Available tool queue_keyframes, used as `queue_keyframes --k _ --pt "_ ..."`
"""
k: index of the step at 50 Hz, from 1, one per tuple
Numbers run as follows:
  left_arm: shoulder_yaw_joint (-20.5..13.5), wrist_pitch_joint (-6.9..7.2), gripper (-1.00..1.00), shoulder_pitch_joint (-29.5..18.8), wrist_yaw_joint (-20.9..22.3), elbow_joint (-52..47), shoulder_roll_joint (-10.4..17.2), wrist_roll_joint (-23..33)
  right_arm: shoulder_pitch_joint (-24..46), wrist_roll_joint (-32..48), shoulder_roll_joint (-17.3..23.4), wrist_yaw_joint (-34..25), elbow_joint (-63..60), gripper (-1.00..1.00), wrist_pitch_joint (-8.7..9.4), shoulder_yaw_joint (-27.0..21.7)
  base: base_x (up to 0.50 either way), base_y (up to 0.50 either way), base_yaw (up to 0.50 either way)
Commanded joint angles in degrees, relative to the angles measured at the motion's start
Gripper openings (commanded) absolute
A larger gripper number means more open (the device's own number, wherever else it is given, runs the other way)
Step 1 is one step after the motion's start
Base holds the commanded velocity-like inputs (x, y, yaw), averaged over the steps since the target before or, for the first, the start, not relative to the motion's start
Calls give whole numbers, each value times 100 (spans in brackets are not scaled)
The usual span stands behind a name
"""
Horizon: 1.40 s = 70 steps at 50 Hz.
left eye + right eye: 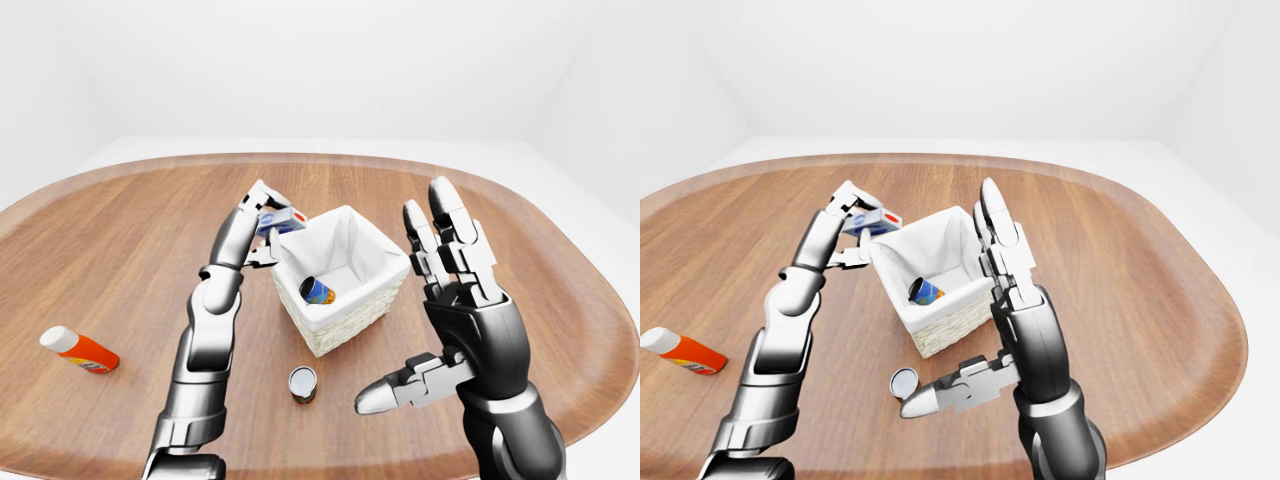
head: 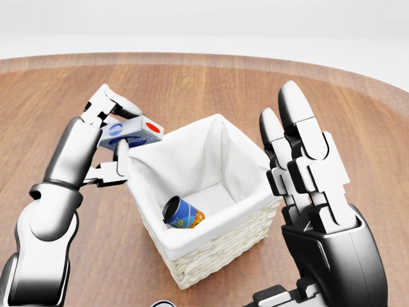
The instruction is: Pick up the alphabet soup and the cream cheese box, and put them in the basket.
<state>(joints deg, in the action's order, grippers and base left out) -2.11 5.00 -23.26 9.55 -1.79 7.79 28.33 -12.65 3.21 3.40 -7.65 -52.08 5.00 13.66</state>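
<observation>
The alphabet soup can (image 2: 183, 213) lies on its side inside the white-lined wicker basket (image 2: 211, 256), near its lower left wall. The cream cheese box (image 2: 131, 132), white and blue with a red dot, is held in my left hand (image 2: 114, 134), whose fingers are shut on it. The box hangs at the basket's upper left rim, just outside it. My right hand (image 2: 307, 173) stands open and upright to the right of the basket, fingers pointing up and holding nothing.
An orange and white bottle (image 1: 79, 351) lies far left on the round wooden table (image 1: 120, 250). A small dark can (image 1: 302, 383) stands below the basket in the left-eye view. The table edge curves far off at the top.
</observation>
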Motion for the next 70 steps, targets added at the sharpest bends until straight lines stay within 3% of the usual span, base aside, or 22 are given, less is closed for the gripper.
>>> queue_keyframes --k 1,27,37,42,49,56,64,65,66,67,68,70 --pt "129 0 -100 -17 137 -327 -169 696 -18 -24 8 3 -14 100 0 0 0 0 0" --pt "472 0 -100 -625 7 615 -555 835 -27 -101 -11 -2 -65 100 0 -91 0 0 0" --pt "595 0 -100 -1242 -482 2221 -773 756 -36 -181 -13 -17 -175 100 0 -142 0 0 0" --pt "552 0 -100 -1574 -839 3283 -739 674 -33 -215 -18 -26 -229 100 0 -166 0 0 0" --pt "530 0 -100 -1846 -1050 3928 -729 611 -40 -239 -20 -35 -235 100 0 -180 0 0 0" --pt "496 -334 -100 -2105 -1332 4724 -699 538 -87 -278 -14 -54 -311 100 0 -203 0 0 0" --pt "503 -447 -100 -2169 -1458 5024 -693 521 -100 -271 -5 -43 -326 100 0 -196 0 0 0" --pt "508 -443 -97 -2171 -1472 5041 -695 530 -100 -283 -7 -45 -343 100 0 -202 0 0 0" --pt "512 -437 -70 -2173 -1486 5047 -696 541 -104 -286 -6 -48 -328 100 0 -211 0 0 0" --pt "512 -440 29 -2179 -1521 5067 -694 555 -106 -288 -7 -50 -322 100 0 -217 0 0 0" --pt "509 -453 100 -2190 -1521 5092 -687 554 -110 -287 -6 -53 -304 100 0 -217 0 0 0" --pt "502 -452 100 -2198 -1518 5103 -681 550 -112 -284 -7 -53 -298 100 0 -214 0 0 0"
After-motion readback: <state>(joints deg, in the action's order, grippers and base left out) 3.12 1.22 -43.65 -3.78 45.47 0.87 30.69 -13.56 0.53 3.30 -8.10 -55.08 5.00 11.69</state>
